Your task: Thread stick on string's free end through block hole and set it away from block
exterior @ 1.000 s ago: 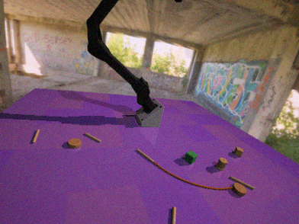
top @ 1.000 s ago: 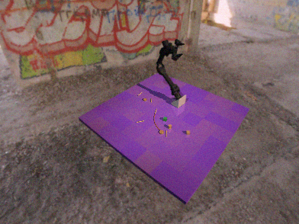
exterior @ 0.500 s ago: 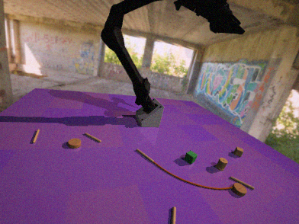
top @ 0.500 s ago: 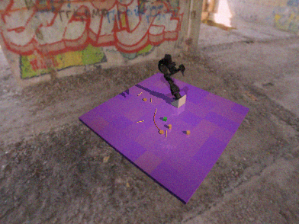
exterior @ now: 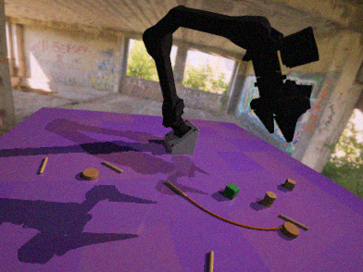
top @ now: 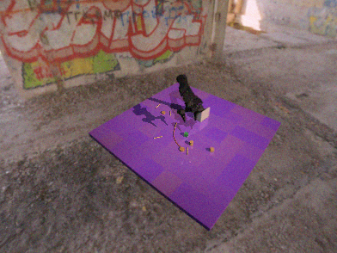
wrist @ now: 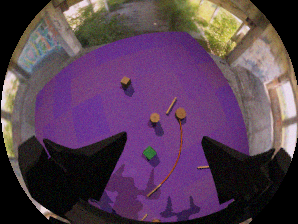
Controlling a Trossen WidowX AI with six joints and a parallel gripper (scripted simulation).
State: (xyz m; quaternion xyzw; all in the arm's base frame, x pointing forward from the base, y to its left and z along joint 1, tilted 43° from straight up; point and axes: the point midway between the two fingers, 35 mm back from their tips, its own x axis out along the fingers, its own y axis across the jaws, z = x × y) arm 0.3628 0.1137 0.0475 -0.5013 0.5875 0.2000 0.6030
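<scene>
Wrist view: the end effector (exterior: pixel 281 138) (wrist: pixel 165 139), fingers apart, holds nothing; next, probably, lowering to the stringed stick (exterior: pixel 176 189) (wrist: pixel 154 190).

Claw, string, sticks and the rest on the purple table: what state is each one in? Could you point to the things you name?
Claw (exterior: pixel 281 137) (wrist: pixel 165 139): open, holding nothing, above the table.
String (exterior: pixel 218 218) (wrist: pixel 180 150): laid out in a curve.
Stick on the string's end (exterior: pixel 175 188) (wrist: pixel 154 190): lying flat.
Round button (exterior: pixel 291 229) (wrist: pixel 180 114): lying on the table, string attached.
Green cube (exterior: pixel 231 191) (wrist: pixel 149 153): resting on the table.
</scene>
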